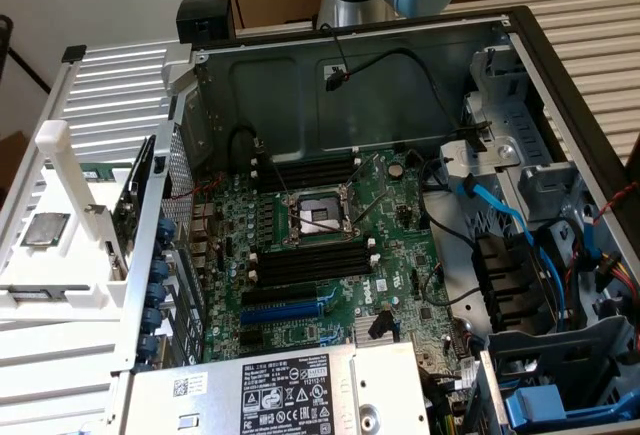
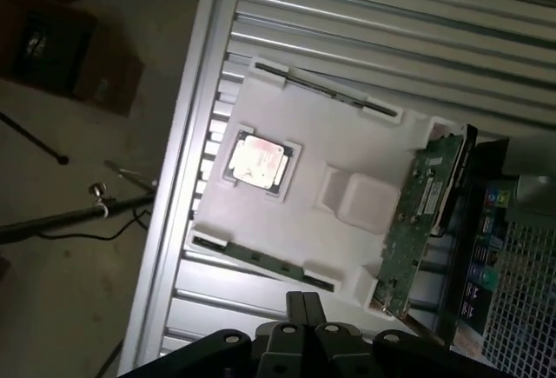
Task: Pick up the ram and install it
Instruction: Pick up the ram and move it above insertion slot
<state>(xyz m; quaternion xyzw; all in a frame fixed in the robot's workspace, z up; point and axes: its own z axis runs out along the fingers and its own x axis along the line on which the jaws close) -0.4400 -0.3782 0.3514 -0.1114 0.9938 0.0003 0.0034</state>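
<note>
Ram (image 2: 261,261) on white tray (image 2: 347,135), near gripper (image 2: 304,307)

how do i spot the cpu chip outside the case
Find the white tray on the ribbed metal table beside the open case. The cpu chip lies in a square pocket: a silvery square, unlike the thin green ram sticks along the tray's edges.

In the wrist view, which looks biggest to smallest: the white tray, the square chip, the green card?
Largest: the white tray.
Then: the green card, seen at a slant, so its rank is less sure.
Smallest: the square chip.
</note>
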